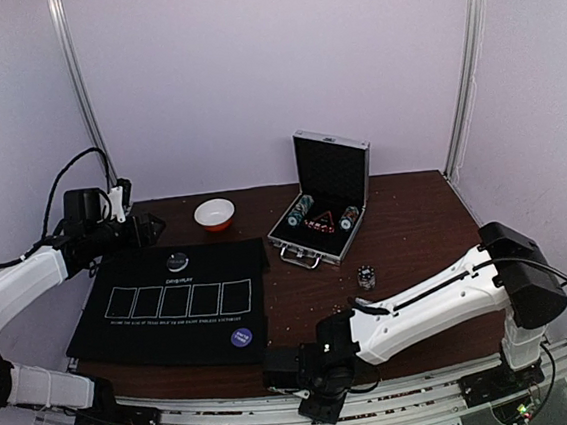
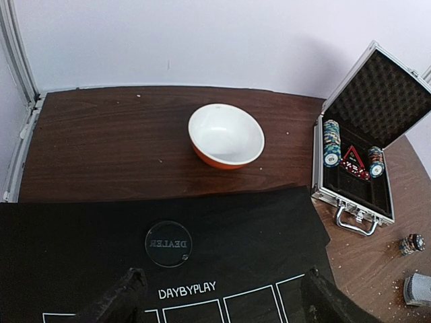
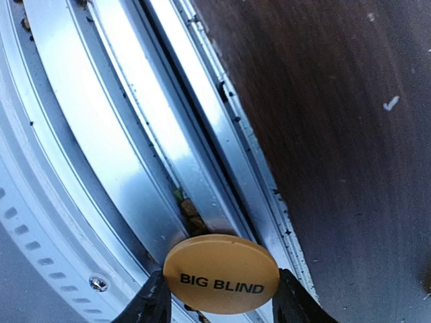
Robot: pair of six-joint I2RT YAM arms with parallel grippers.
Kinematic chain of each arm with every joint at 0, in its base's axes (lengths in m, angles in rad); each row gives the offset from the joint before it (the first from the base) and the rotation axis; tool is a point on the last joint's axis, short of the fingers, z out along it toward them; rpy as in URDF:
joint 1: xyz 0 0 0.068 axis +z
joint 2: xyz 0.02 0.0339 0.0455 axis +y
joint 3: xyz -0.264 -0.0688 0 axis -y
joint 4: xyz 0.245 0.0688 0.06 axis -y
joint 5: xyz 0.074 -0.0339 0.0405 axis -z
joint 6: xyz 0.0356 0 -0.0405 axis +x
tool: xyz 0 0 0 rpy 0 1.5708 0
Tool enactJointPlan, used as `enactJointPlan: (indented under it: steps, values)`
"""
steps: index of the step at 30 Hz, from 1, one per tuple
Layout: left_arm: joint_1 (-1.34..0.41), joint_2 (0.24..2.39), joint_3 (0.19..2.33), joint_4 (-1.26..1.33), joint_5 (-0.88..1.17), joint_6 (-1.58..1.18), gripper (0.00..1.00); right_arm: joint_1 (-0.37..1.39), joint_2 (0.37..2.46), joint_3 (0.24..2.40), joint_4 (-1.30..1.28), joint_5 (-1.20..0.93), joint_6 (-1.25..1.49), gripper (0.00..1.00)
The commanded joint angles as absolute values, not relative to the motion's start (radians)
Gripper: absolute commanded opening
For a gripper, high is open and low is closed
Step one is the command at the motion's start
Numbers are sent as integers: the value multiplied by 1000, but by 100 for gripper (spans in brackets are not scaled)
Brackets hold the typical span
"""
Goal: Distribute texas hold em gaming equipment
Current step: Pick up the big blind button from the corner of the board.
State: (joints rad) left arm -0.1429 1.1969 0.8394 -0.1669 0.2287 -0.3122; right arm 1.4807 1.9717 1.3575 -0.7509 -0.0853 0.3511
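Pinching the BIG BLIND disc [image 3: 221,274] by its edges, the right tool [image 3: 222,304] is needing a firm, level carry past the counter [image 3: 337,134] edge beside it; left tool [image 2: 222,296] is hanging wide.

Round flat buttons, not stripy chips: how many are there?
3. A dark DEALER button at the black mat's far edge, a purple button by its near right corner, an orange BIG BLIND button held in the right gripper. Others may be hidden.
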Motion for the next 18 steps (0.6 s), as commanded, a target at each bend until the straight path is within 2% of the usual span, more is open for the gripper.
enactJointPlan:
  steps: [1,6,10,14,18]
  values:
    - [-134,1173,835,-129,261,-306,81,1468,1871,1406,-736,85,352,35]
    - [-177,1122,849,-103,375,-282,78,1436,1775,1444,-573,358,238,34]
    - [-321,1094,885,-107,525,-267,77,1380,1737,1429,-310,499,91,34]
    - [-432,1091,922,-129,743,-277,77,1331,1728,1412,-57,563,-51,35]
    - [-480,1071,933,-161,820,-259,78,1316,1748,1431,50,552,-141,36]
